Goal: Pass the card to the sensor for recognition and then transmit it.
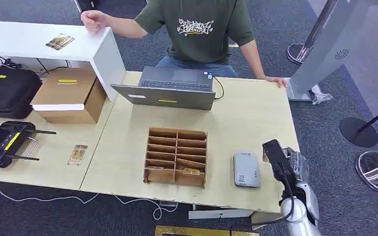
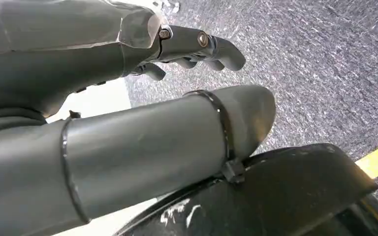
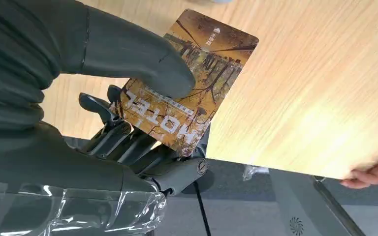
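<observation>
Right now the right robot hand (image 3: pixel 142 128) pinches one card (image 3: pixel 189 81) between thumb and fingers, above the bench's (image 1: pixel 256 123) right front corner, just beside the one grey sensor (image 1: pixel 246 169). Bare wood lies between the sensor and the right edge. One divided cardboard box (image 1: pixel 176 156) stands left of the sensor, near the front edge, and one laptop (image 1: pixel 170 88) sits at the far edge before a person (image 1: pixel 197 29). The left robot hand (image 2: pixel 197 46) hangs over carpet, fingers open, holding nothing.
</observation>
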Controlling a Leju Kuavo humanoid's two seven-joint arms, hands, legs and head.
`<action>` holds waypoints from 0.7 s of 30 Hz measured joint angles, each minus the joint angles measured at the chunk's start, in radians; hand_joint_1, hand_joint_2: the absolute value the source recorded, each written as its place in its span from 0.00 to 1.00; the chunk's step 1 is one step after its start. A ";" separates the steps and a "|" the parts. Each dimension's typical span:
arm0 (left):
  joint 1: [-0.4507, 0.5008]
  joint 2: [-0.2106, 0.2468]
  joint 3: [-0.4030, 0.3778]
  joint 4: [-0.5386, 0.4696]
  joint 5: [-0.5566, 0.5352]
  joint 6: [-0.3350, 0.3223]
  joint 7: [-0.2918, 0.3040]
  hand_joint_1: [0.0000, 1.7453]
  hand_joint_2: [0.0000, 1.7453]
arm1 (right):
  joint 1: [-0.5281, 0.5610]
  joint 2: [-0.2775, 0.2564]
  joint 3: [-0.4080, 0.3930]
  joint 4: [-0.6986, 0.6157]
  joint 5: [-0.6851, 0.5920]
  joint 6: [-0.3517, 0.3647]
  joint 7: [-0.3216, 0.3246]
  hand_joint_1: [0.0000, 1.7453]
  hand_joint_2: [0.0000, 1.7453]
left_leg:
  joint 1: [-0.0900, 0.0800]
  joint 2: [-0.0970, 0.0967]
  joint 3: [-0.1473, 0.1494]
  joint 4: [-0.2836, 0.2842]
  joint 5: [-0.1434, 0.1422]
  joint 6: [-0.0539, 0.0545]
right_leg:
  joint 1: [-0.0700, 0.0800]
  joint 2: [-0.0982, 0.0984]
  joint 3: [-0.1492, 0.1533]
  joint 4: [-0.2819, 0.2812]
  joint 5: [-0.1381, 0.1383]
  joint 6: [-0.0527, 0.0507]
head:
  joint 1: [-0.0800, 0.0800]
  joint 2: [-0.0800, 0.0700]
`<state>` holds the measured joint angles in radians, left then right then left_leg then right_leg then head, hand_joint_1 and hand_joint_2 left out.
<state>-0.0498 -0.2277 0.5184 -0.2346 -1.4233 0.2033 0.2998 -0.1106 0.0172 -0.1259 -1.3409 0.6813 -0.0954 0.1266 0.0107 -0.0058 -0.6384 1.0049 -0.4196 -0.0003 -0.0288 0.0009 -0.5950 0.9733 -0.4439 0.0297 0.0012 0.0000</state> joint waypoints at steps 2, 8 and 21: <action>0.000 0.000 0.002 0.000 0.000 0.000 0.000 0.00 0.00 | 0.003 0.002 0.000 0.002 0.000 0.000 0.000 1.00 1.00 | 0.000 0.000 0.000 0.000 0.000 0.000 | 0.000 0.000 0.000 0.000 0.000 0.000 | 0.000 0.000; 0.001 -0.001 0.009 0.000 -0.001 -0.004 -0.002 0.00 0.00 | 0.012 0.013 0.000 0.003 0.017 -0.026 -0.029 1.00 1.00 | 0.000 0.000 0.000 0.000 0.000 0.000 | 0.000 0.000 0.000 0.000 0.000 0.000 | 0.000 0.000; 0.003 0.000 0.016 0.000 -0.019 -0.014 -0.010 0.00 0.00 | 0.045 0.053 0.009 -0.084 0.063 -0.069 -0.064 1.00 1.00 | 0.000 0.000 0.000 0.000 0.000 0.000 | 0.000 0.000 0.000 0.000 0.000 0.000 | 0.000 0.000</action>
<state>-0.0468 -0.2277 0.5348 -0.2346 -1.4423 0.1892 0.2895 -0.0658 0.0698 -0.1171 -1.4251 0.7442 -0.1648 0.0629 0.0107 -0.0058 -0.6384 1.0049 -0.4197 -0.0003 -0.0288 0.0007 -0.5946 0.9734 -0.4441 0.0298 0.0011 0.0000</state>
